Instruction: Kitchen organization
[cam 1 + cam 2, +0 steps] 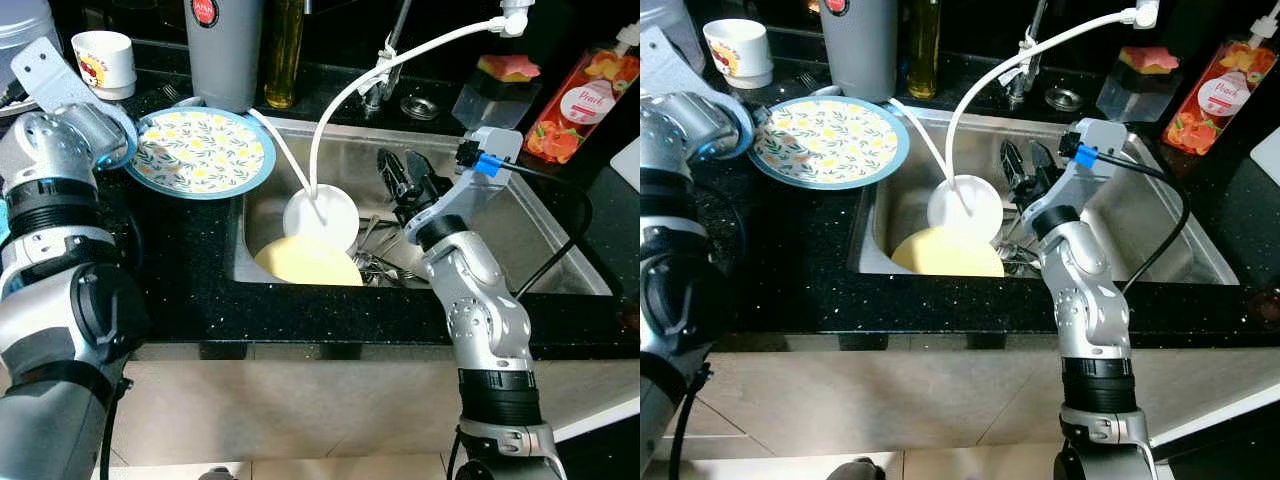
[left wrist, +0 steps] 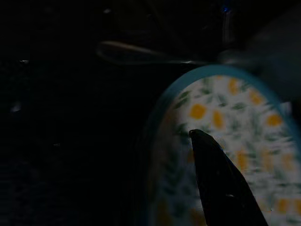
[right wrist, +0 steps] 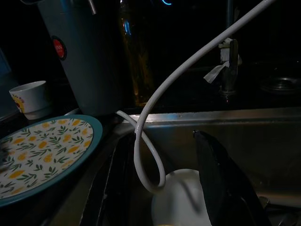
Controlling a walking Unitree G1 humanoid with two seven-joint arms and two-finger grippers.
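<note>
A round plate (image 1: 205,152) with a blue rim and a yellow flower pattern lies on the black counter, its right edge over the sink's corner. My left gripper (image 1: 127,150) is at the plate's left rim, and the left wrist view looks across the plate (image 2: 225,122). My right gripper (image 1: 398,172) hangs open over the steel sink (image 1: 520,215) with nothing between its fingers. Below and left of it sit a white bowl (image 1: 322,215), a pale yellow dish (image 1: 308,262) and several pieces of cutlery (image 1: 378,266).
A white hose (image 1: 345,100) arcs from the back right down into the sink, close to my right gripper. Behind the plate stand a grey jug (image 1: 223,50), an oil bottle (image 1: 283,50) and a mug (image 1: 103,62). A tap (image 1: 385,70), sponge box (image 1: 495,85) and red soap bottle (image 1: 580,95) line the back.
</note>
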